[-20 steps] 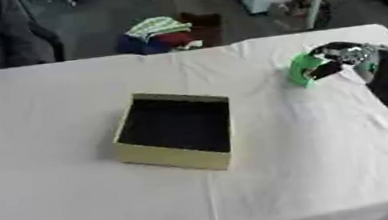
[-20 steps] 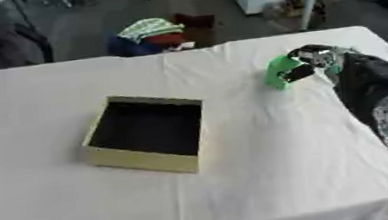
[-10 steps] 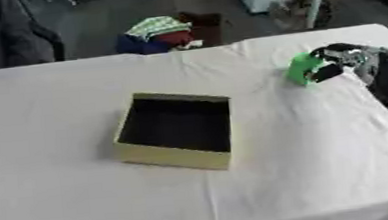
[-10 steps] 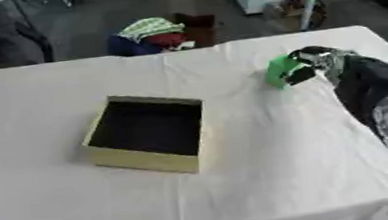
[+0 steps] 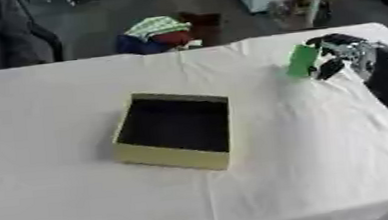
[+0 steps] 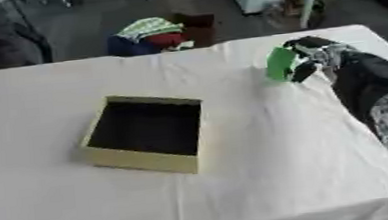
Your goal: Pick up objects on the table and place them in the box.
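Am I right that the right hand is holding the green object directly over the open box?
No. In the right eye view the right hand holds the green object well to the right of the open box, near the table's far right.

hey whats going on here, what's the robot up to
The robot's right hand has its fingers curled round a green object at the far right of the white-covered table. The object looks upright, at or just above the cloth. The open box sits near the middle of the table, apart from the hand, and its inside looks dark with nothing visible in it. The left hand is not in view.
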Controlling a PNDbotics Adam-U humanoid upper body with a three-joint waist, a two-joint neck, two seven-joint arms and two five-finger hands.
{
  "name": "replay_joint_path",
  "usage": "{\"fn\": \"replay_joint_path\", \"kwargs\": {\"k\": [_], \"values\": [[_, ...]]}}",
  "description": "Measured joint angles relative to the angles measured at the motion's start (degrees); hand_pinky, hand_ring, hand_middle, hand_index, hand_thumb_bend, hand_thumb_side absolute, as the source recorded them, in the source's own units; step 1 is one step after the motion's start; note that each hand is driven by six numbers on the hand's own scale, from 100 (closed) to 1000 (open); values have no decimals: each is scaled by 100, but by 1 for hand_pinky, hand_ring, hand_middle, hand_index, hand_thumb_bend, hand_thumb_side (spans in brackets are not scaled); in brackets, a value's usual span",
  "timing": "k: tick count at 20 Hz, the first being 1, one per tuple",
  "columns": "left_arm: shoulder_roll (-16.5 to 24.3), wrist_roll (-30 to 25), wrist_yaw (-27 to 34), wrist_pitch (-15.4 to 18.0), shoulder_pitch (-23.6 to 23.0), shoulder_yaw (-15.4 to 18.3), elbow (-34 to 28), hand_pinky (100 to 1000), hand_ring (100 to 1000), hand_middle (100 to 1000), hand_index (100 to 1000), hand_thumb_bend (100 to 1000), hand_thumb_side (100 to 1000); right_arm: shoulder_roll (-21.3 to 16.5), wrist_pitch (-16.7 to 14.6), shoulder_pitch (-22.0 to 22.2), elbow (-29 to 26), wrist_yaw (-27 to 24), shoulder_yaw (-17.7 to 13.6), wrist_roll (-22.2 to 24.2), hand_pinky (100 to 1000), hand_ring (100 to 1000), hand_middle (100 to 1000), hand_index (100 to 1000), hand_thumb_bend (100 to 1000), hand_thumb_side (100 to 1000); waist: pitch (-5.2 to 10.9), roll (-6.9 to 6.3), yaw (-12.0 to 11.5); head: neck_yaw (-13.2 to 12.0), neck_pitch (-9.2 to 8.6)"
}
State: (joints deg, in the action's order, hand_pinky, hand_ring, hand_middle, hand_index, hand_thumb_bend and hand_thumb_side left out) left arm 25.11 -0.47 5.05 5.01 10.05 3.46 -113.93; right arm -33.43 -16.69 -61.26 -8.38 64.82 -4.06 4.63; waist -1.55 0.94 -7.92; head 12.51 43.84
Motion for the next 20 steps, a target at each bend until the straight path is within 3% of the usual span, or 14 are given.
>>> {"fn": "replay_joint_path", "kwargs": {"k": [5,10,15,20], "values": [[-2,0,1,0,-3,0,0,666,530,496,660,100,478,140,-369,-1,-692,170,-249,325,808,798,509,1000,100,100,12,0,17,-1,0],[-4,-1,2,-1,-6,0,0,667,531,496,660,100,478,346,-1090,-29,-1503,143,-313,835,809,806,514,1000,100,100,12,-2,16,-2,0],[-13,-3,2,-2,-7,0,0,667,531,496,660,100,479,551,-1950,-69,-2171,-75,-82,1245,808,812,511,1000,100,100,6,-1,6,-6,0],[-49,-8,4,-6,-8,0,1,668,532,497,660,100,479,732,-2785,-76,-2592,-492,367,1592,807,817,518,1000,100,100,-9,8,7,-8,0]]}}
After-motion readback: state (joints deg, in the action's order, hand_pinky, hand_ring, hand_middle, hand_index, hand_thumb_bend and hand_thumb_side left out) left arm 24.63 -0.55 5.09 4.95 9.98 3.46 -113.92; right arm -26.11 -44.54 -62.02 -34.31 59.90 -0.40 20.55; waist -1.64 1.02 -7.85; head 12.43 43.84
